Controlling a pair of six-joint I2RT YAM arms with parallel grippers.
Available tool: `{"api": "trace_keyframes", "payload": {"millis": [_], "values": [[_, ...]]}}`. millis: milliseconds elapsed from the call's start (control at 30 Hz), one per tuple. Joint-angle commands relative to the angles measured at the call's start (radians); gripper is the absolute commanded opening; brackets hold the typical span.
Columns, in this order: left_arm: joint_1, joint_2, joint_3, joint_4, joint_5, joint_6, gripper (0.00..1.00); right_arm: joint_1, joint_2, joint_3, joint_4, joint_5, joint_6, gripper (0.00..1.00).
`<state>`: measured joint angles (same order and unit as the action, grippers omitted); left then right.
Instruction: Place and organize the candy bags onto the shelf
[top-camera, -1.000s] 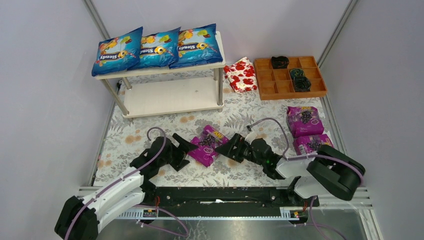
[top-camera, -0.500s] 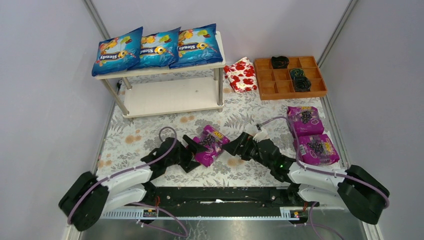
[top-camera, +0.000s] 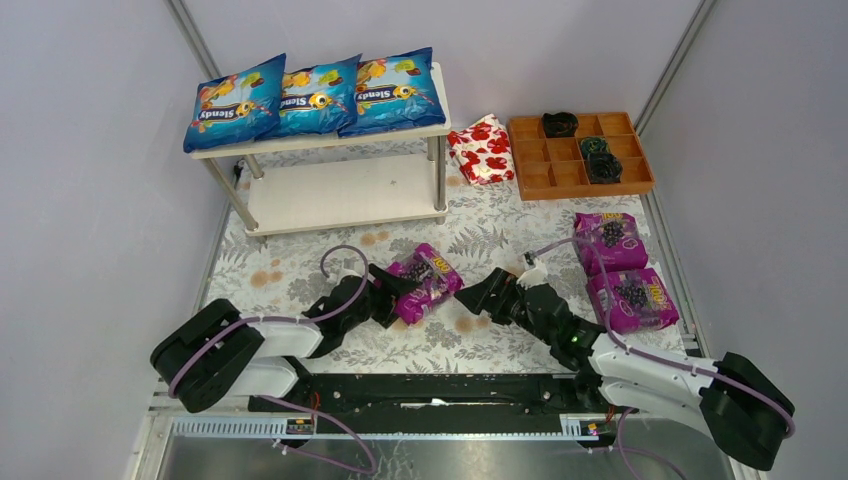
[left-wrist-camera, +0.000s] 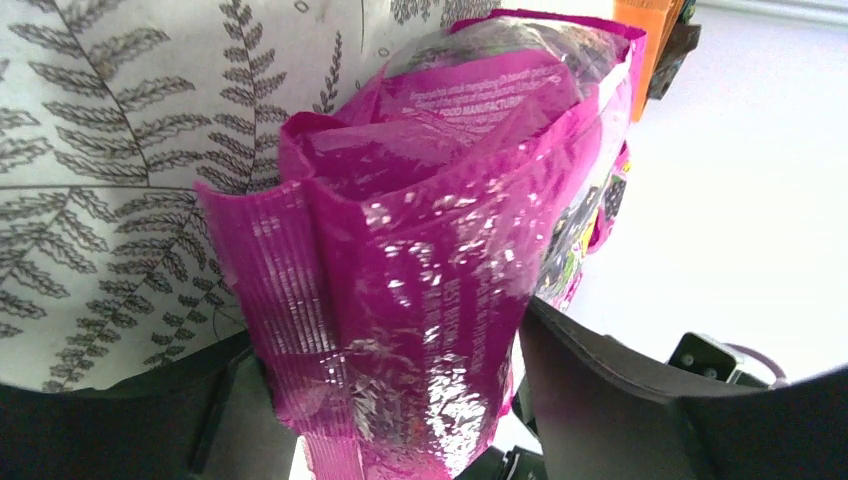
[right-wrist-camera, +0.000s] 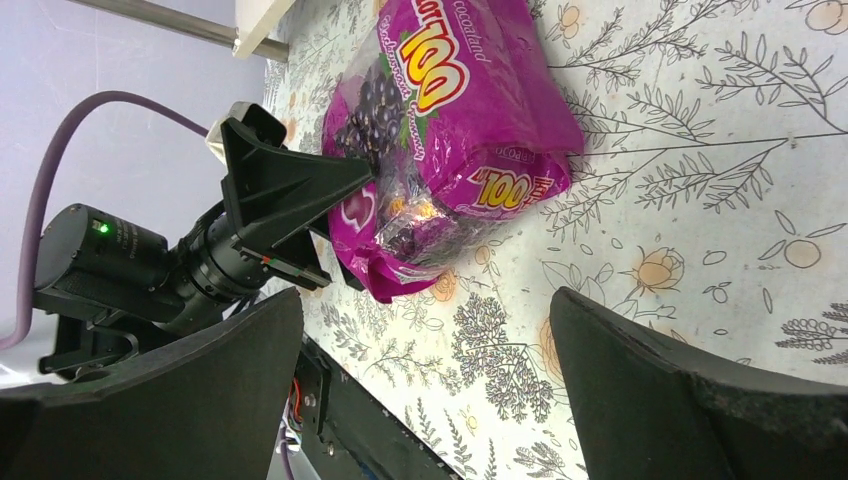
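Three blue candy bags (top-camera: 318, 97) lie in a row on the top board of the shelf (top-camera: 345, 190). A magenta candy bag (top-camera: 428, 283) lies on the floral cloth in front of the shelf. My left gripper (top-camera: 395, 292) is closing on its near end. In the left wrist view the bag (left-wrist-camera: 430, 230) fills the gap between my fingers (left-wrist-camera: 620, 400). My right gripper (top-camera: 480, 298) is open and empty just right of this bag (right-wrist-camera: 450, 130). Two more magenta bags (top-camera: 608, 240) (top-camera: 632, 298) lie at the right.
A red-and-white floral packet (top-camera: 482, 148) leans by the shelf's right leg. A brown compartmented tray (top-camera: 578, 155) with dark items stands at the back right. Grey walls close in both sides. The shelf's lower board holds nothing.
My left gripper has reached right and begun closing on the magenta bag, which shifted up and to the right. My right arm has stretched out, its gripper moving slightly right.
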<state>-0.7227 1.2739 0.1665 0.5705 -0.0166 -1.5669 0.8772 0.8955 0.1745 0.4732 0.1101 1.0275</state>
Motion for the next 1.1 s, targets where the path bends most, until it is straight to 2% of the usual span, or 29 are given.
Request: {"api": "trace_keyframes", "payload": {"millis": [0,267,433,667,1067], "values": [[0.001,0.036,-0.026,0.151,-0.075,0.009,0.71,0.007,-0.045,-0.003,-0.044,0.063,-0.03,1.0],[0.006,-0.083,-0.017,0.115,-0.036,0.033,0.5,0.008,-0.056,0.0,-0.062,0.068,-0.038,1.0],[0.045,-0.17,-0.02,0.073,0.011,0.015,0.33,0.008,-0.069,-0.009,-0.068,0.073,-0.038,1.0],[0.118,-0.262,0.001,0.012,0.11,0.004,0.28,0.008,-0.11,-0.021,-0.097,0.083,-0.037,1.0],[0.295,-0.412,0.151,-0.136,0.192,0.073,0.26,0.008,-0.176,-0.033,-0.146,0.105,-0.036,1.0]]}}
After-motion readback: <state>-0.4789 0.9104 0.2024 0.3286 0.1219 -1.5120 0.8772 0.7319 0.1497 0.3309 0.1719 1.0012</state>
